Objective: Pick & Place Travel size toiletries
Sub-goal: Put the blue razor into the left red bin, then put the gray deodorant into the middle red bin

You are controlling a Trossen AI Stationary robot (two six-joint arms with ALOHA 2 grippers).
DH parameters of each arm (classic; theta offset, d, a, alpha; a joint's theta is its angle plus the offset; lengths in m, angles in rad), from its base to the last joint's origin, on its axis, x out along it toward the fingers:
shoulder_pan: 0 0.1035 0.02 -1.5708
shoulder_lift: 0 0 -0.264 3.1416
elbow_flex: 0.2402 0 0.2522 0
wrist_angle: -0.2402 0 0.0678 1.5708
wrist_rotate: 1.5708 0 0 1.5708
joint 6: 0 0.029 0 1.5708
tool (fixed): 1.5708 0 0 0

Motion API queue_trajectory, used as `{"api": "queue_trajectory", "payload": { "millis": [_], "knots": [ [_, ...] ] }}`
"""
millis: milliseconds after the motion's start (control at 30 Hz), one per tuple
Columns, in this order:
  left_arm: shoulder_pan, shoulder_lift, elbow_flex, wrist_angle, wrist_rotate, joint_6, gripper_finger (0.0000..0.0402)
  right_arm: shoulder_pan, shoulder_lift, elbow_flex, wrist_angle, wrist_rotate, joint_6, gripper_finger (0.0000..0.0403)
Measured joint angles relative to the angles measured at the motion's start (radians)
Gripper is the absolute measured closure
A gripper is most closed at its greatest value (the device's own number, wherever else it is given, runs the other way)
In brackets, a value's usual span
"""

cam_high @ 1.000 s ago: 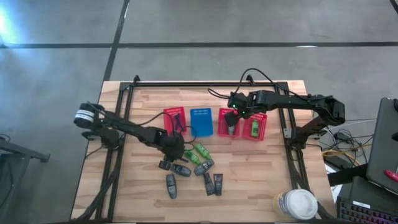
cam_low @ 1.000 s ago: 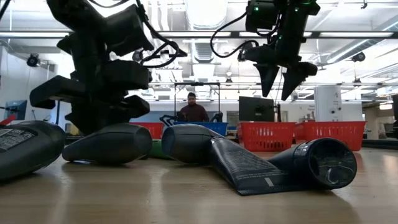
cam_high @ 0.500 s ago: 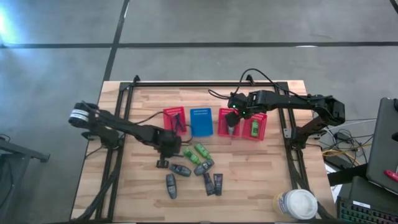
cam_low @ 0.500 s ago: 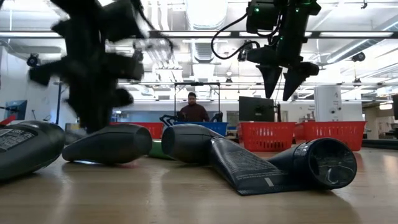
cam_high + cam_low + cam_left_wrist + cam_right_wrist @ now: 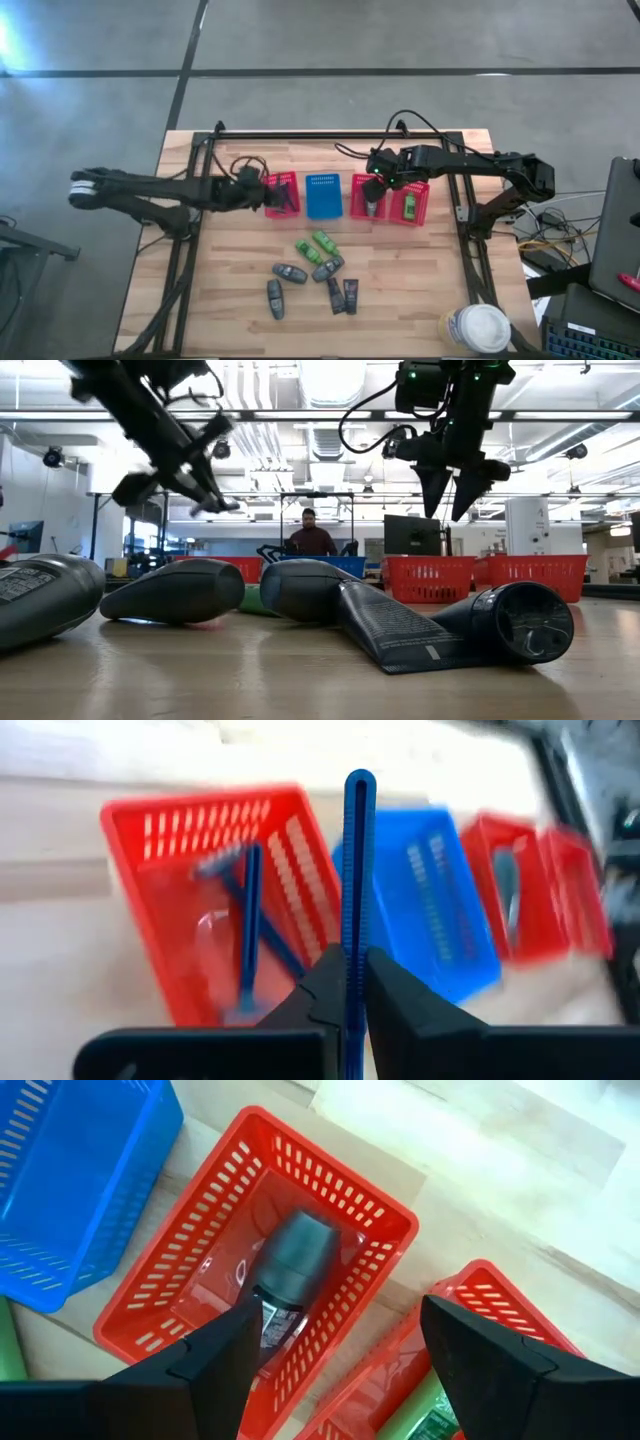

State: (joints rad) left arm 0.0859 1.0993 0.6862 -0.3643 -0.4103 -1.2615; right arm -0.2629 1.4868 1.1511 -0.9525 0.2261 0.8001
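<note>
Wooden tabletop [image 5: 400, 280] carries four baskets in a row. Left gripper [image 5: 345, 1010] hovers just beside the leftmost red basket [image 5: 190, 850], pinching a thin blue piece [image 5: 358, 870] upright; similar blue pieces [image 5: 248, 920] lie inside. Right gripper [image 5: 335, 1350], fingers spread, hangs over the third basket [image 5: 330, 1200], which holds a grey tube [image 5: 290, 1270]. Remaining toiletries [image 5: 312, 270] lie loose mid-table.
</note>
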Motion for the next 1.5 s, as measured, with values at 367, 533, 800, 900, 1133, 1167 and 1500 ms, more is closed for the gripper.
{"api": "queue_trajectory", "payload": {
  "millis": [367, 533, 800, 900, 1133, 1167, 1500],
  "knots": [
    [0.102, 0.163, -0.086, 0.177, 0.066, 0.093, 0.0374, 0.003, 0.000, 0.000, -0.001, -0.022, 0.000, 0.0099],
    [0.103, 0.202, -0.077, 0.189, 0.092, 0.135, 0.0329, 0.010, 0.000, 0.000, 0.001, -0.040, 0.001, 0.0085],
    [0.101, 0.155, -0.077, 0.205, 0.192, 0.286, 0.0226, 0.034, 0.000, 0.000, 0.000, -0.048, 0.002, 0.0068],
    [0.062, 0.097, -0.068, 0.225, 0.399, 0.637, 0.0212, 0.053, 0.000, 0.000, -0.001, -0.055, -0.021, 0.0063],
    [-0.157, 0.016, -0.065, 0.181, 0.668, 1.037, 0.0216, 0.093, 0.000, 0.000, -0.001, -0.082, -0.048, 0.0052],
    [-0.189, 0.022, -0.062, 0.175, 0.661, 1.045, 0.0218, 0.098, 0.000, 0.000, -0.001, -0.094, -0.048, 0.0051],
    [-0.415, 0.093, -0.045, 0.125, 0.590, 1.057, 0.0258, 0.186, 0.000, 0.000, 0.000, -0.133, 0.026, 0.0064]
  ]
}}
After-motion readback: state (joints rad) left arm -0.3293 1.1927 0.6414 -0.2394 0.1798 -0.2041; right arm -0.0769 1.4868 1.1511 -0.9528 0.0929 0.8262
